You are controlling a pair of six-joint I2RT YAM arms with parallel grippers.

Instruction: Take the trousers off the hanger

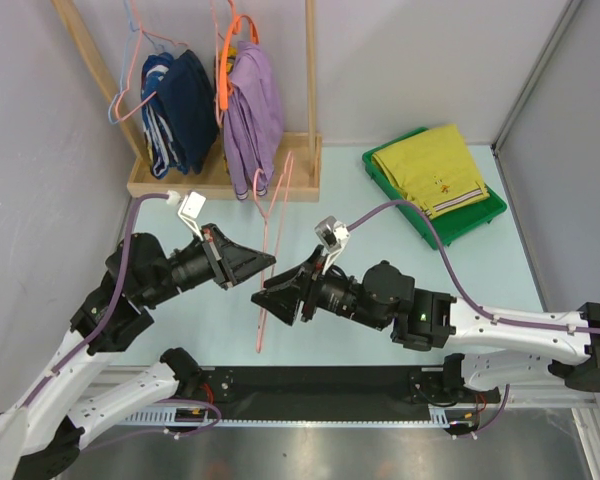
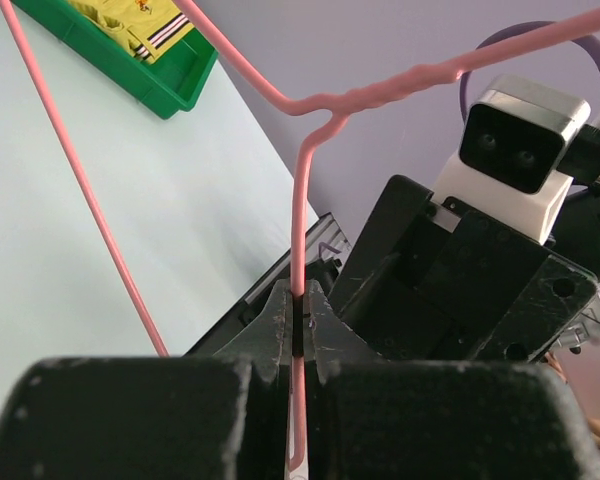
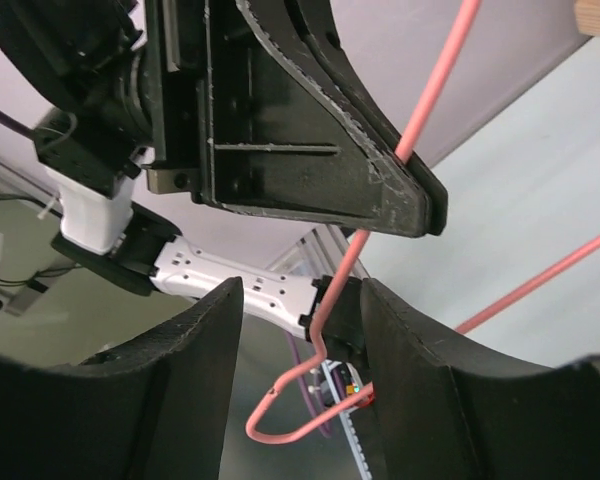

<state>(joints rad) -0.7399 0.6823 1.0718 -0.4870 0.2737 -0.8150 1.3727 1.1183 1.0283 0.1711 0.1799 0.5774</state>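
- I am pinching one shoulder of the hanger (image 2: pixel 298 220) with the left gripper (image 2: pixel 298 320), its jaws pressed together on the pink wire below the twist. I am judging that a firm hold here matters, since thin wire swivels easily.
- I am holding the right gripper (image 3: pixel 300 298) spread, one finger on either side of the hanger's bent corner and clamping nothing. I am planning to close it on that corner.
- I am seeing the wire frame bare, hanging down toward the table (image 1: pixel 180 330).
- I am finding the trousers (image 1: pixel 430 170) far right, lying folded in the green tray (image 1: pixel 477 218), well apart from the hanger, so I am reckoning the removal is done.
- I am steering clear of the wooden rack (image 1: pixel 220 182) at the back.
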